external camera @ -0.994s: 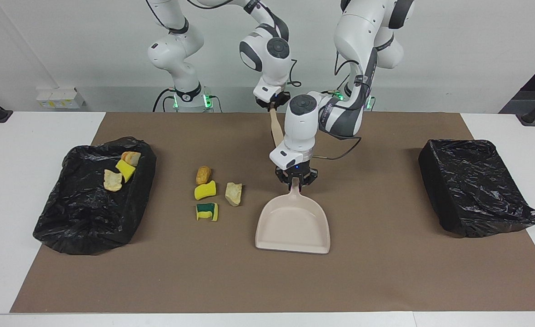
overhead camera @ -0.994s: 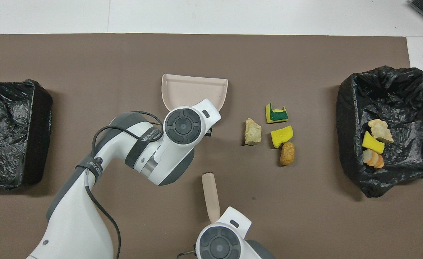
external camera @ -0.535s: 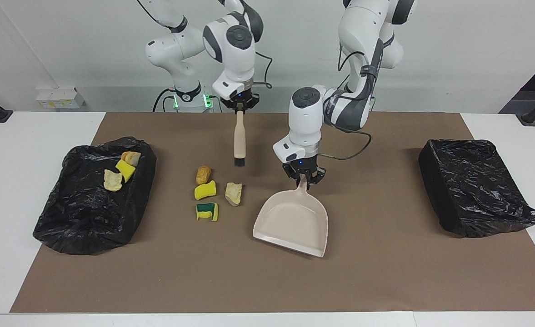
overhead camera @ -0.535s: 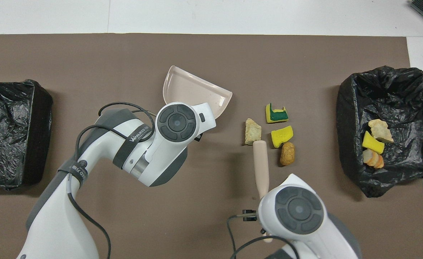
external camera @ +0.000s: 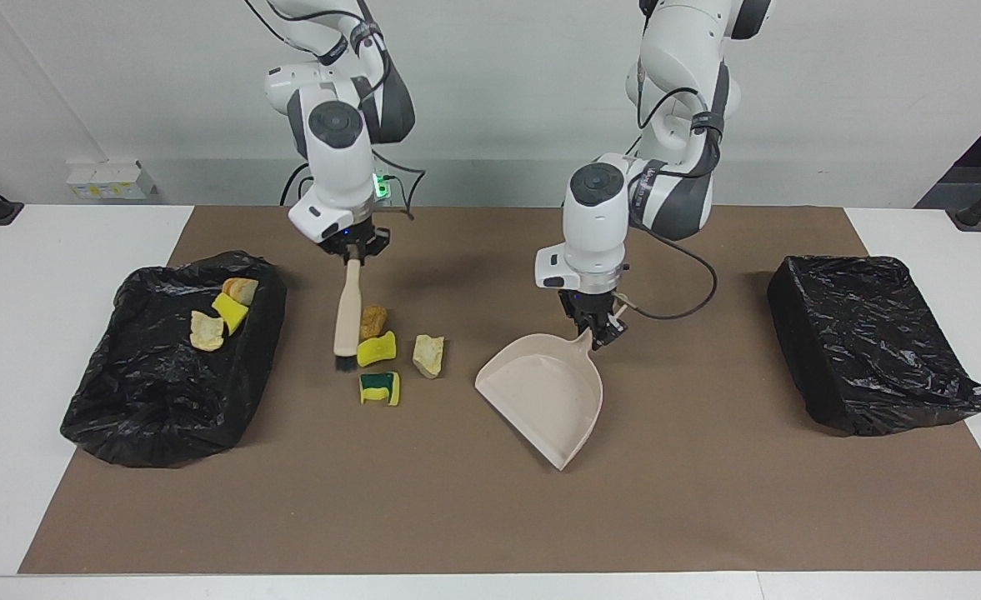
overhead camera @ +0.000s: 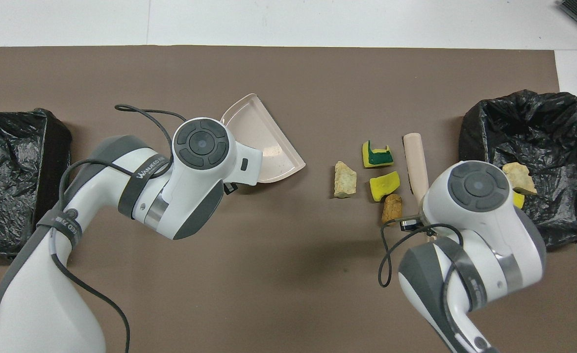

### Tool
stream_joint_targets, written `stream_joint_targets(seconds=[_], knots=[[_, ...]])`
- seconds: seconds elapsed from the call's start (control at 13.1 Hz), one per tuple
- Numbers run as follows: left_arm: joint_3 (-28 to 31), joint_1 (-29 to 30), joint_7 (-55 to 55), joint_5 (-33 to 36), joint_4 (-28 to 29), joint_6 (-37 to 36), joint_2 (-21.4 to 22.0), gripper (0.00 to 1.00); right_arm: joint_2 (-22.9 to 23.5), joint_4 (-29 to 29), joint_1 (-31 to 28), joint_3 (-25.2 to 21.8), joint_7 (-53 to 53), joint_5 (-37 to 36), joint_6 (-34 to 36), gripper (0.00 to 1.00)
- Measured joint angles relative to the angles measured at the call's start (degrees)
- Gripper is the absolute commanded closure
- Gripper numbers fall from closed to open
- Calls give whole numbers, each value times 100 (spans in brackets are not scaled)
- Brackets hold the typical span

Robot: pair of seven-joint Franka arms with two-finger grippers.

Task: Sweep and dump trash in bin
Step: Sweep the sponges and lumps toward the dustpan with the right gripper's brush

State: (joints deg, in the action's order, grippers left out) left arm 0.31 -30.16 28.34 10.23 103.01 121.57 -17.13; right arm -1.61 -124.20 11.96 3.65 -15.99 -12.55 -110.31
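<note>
Four loose bits of trash lie on the brown mat (external camera: 707,500) near the black-lined bin (external camera: 123,417) at the right arm's end of the table: a brown bread-like lump (external camera: 372,320) nearest the robots, a yellow sponge piece (external camera: 376,349) just beside it, a yellow-green sponge piece (external camera: 381,388) farthest from the robots, and a pale rock-like lump (external camera: 428,355) on the side of the cluster away from that bin. Three more bits sit inside that bin: a pale lump (external camera: 206,331), a yellow sponge (external camera: 230,312) and an orange-beige lump (external camera: 242,290). The right gripper (external camera: 355,250) is clamped on the handle of a beige hand brush (external camera: 346,312), which hangs bristles down between the cluster and that bin, close beside the brown lump. The left gripper (external camera: 597,333) is clamped on the handle of a beige dustpan (external camera: 548,392); the pan is turned with its open mouth slanting toward the cluster, apart from the pale rock-like lump. A second black-lined bin (external camera: 865,342) stands at the left arm's end of the table, well apart from the cluster.
</note>
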Motion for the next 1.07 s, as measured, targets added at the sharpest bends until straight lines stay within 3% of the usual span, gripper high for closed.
stream_joint_targets(seconds=[0.23, 0.54, 1.07], knots=[[2, 159, 1518, 0, 40, -2, 0, 100, 591, 354, -214, 4, 510, -394, 1, 100], [-41, 173, 2092, 0, 240, 255, 38, 100, 831, 329, -252, 51, 677, -325, 1, 100], [-51, 172, 2359, 0, 803, 501, 269, 100, 1045, 366, 609, 107, 662, 1197, -345, 100]])
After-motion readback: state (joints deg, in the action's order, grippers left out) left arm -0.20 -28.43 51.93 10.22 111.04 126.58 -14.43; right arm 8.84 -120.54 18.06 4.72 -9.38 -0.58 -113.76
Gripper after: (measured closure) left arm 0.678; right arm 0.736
